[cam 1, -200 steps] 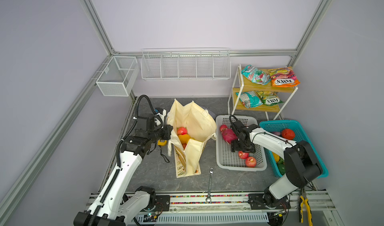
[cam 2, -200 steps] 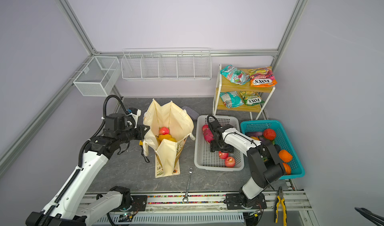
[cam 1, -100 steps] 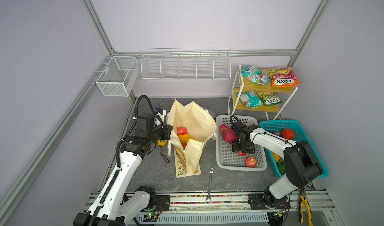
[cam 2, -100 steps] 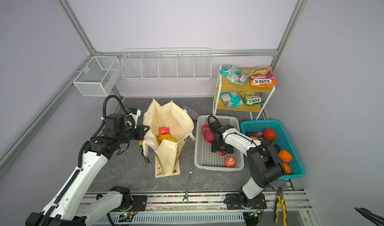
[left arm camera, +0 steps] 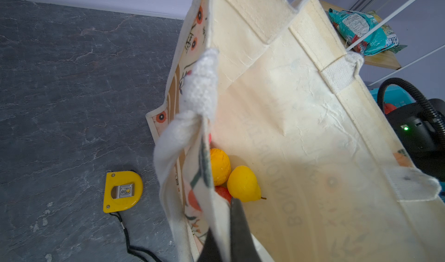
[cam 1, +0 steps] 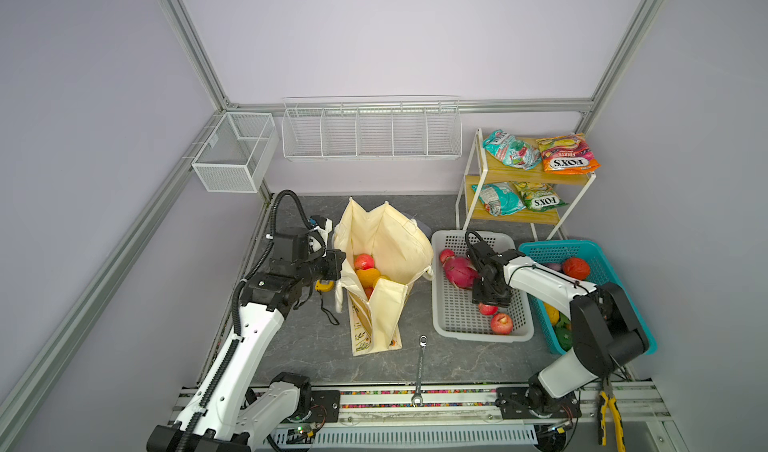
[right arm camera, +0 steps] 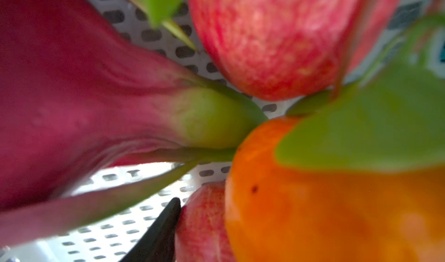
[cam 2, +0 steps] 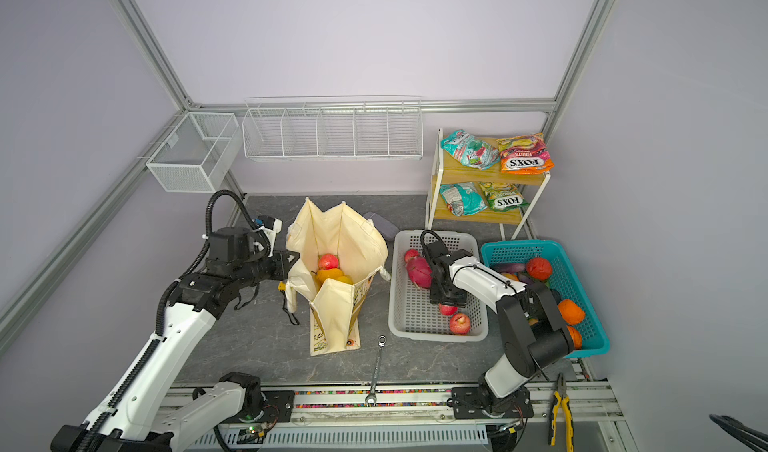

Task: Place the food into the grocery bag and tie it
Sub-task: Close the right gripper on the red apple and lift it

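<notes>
We see pale lilac walls (cam 1: pixel 374 34) around a dark grey marbled table (cam 1: pixel 457 358). A white wire rack (cam 1: pixel 370 138) hangs on the back wall, and a white-framed wooden shelf (cam 1: pixel 498 175) stands at the table's back right corner.

Your left gripper (left arm camera: pixel 225 236) is pinching the grocery bag (left arm camera: pixel 301 140) rim, mouth open. Inside you've got an orange (left arm camera: pixel 219 167), a yellow pear (left arm camera: pixel 243 185) and a red fruit (left arm camera: pixel 222 193) underneath. Yellow tape measure (left arm camera: pixel 122 192) on the table (left arm camera: pixel 60 92) beside the bag.
</notes>
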You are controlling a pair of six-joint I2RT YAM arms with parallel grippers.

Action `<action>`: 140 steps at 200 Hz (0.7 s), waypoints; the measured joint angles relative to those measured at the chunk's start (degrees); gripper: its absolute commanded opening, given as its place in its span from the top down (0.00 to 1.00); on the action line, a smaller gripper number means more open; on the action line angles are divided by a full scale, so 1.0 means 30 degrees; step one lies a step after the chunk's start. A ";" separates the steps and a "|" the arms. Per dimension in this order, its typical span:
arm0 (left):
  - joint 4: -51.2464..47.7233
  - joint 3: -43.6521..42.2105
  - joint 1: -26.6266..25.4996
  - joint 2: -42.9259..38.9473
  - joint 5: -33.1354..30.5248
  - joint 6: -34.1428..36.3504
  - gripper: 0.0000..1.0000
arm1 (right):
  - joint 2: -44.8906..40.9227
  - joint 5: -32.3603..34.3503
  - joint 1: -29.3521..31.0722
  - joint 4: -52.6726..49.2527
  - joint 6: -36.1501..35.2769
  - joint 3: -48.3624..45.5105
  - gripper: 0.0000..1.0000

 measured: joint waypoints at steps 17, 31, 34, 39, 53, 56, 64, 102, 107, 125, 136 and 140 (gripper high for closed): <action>0.0000 0.0000 0.0000 0.0000 0.0007 0.0000 1.00 | -0.0437 -0.0022 0.0000 -0.0102 0.0007 -0.0095 0.51; 0.0000 0.0000 0.0000 0.0000 0.0000 0.0000 1.00 | -0.1100 -0.0102 0.0000 -0.0350 0.0022 -0.0131 0.52; 0.0000 0.0000 0.0000 0.0000 0.0000 0.0000 1.00 | -0.1282 -0.0095 0.0000 -0.0415 0.0044 -0.0131 0.52; 0.0000 0.0000 0.0000 -0.0007 0.0007 0.0000 1.00 | -0.1647 -0.0146 0.0000 -0.0546 0.0066 -0.0131 0.53; 0.0000 0.0000 0.0000 -0.0007 0.0007 0.0000 1.00 | -0.2790 -0.0270 0.0044 -0.0954 0.0109 -0.0109 0.54; 0.0000 0.0000 0.0000 -0.0007 0.0007 0.0000 1.00 | -0.3118 -0.0270 0.0066 -0.1107 0.0131 -0.0087 0.54; 0.0000 0.0000 0.0000 -0.0007 0.0007 0.0000 1.00 | -0.3854 -0.0306 0.0153 -0.1574 0.0168 0.0029 0.55; 0.0000 0.0000 0.0000 -0.0007 0.0022 -0.0007 1.00 | -0.6878 -0.0546 0.1464 -0.4065 0.0291 0.2943 0.56; 0.0000 0.0000 0.0000 -0.0007 0.0022 -0.0007 1.00 | -0.7111 -0.0605 0.1778 -0.4313 0.0291 0.3730 0.56; 0.0000 0.0000 0.0000 -0.0007 0.0073 -0.0007 1.00 | -0.7118 -0.0648 0.3075 -0.4954 0.0284 0.6761 0.57; 0.0000 0.0000 0.0000 -0.0007 0.0080 -0.0007 1.00 | -0.6674 -0.0627 0.4131 -0.5158 0.0277 0.8801 0.57; 0.0000 -0.0007 0.0000 -0.0007 0.0080 -0.0007 1.00 | -0.6419 -0.0656 0.4539 -0.5195 0.0277 0.9602 0.57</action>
